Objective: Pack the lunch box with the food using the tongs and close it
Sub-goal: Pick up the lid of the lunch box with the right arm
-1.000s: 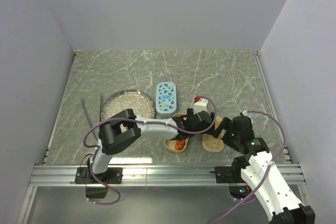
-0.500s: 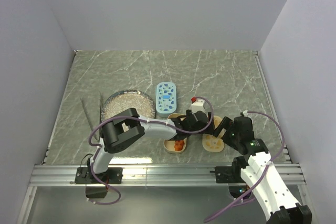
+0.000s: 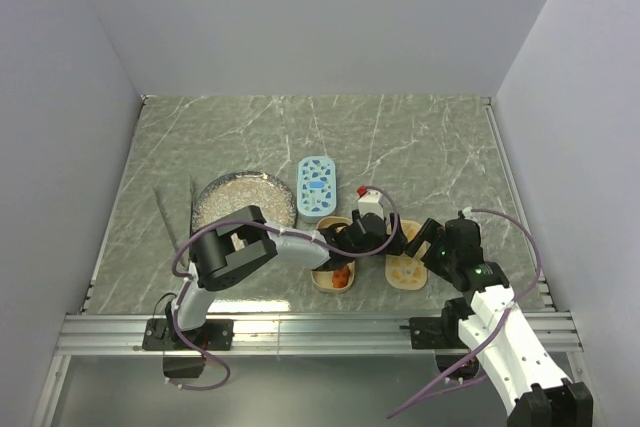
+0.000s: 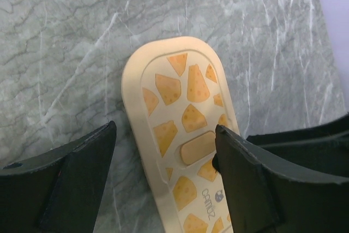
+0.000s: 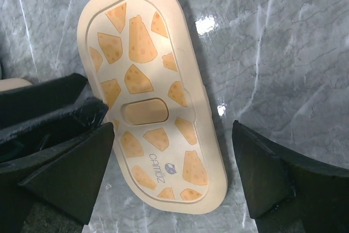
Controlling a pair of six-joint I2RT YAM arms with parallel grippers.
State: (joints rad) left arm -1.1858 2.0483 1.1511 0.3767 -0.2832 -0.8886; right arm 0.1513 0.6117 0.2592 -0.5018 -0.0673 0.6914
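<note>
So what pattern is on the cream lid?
Cream lid: orange cheese wedges, best in right wrist view.

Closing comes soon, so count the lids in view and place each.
2. The blue lid lies beside the plate; the yellow cheese-print lid lies flat beside the tub. Others may be hidden.

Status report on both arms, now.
Both jaws open: left gripper and right gripper straddle the cheese-print lid, flat on table. Food tub uncovered. Arms crowding each other at lid.
</note>
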